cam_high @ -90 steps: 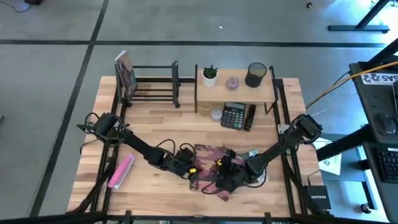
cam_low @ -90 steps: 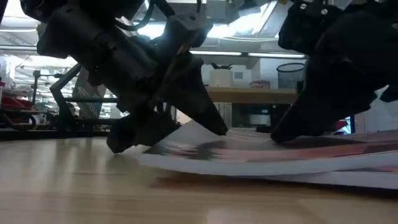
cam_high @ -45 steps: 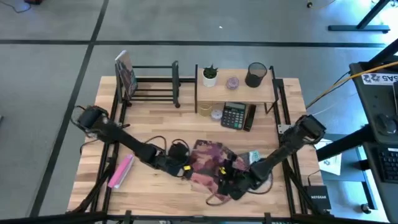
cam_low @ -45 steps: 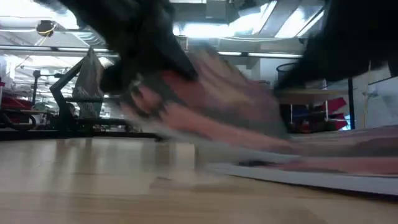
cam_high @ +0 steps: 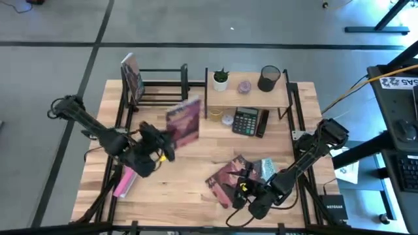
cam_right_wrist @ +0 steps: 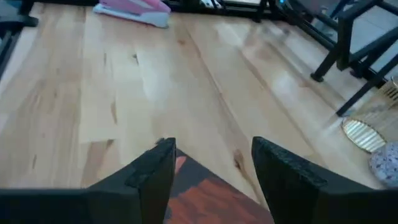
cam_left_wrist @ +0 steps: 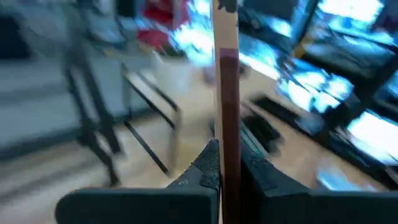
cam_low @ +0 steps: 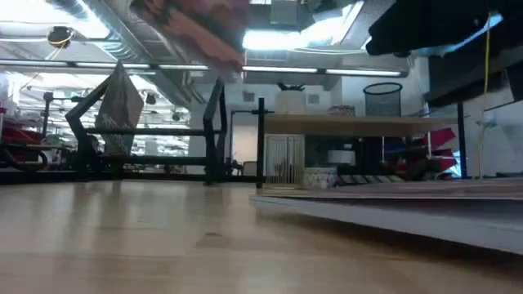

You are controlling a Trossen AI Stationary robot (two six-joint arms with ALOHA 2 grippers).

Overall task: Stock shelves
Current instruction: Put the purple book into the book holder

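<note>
Lifted clear of the tabletop (cam_high: 196,166), the thin pink-covered magazine (cam_high: 183,123) is now pinched upright in the left tool (cam_high: 166,145), near the black metal-bar rack (cam_high: 160,88). Right tool (cam_high: 238,196) spread over the remaining magazine (cam_high: 225,177); shelving follows.

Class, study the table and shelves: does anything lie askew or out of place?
Yes. A magazine lies skewed near the table's front edge, under the right claw, with another booklet beside it. A pink item lies loose at the left edge. The left claw holds a book upright.
</note>
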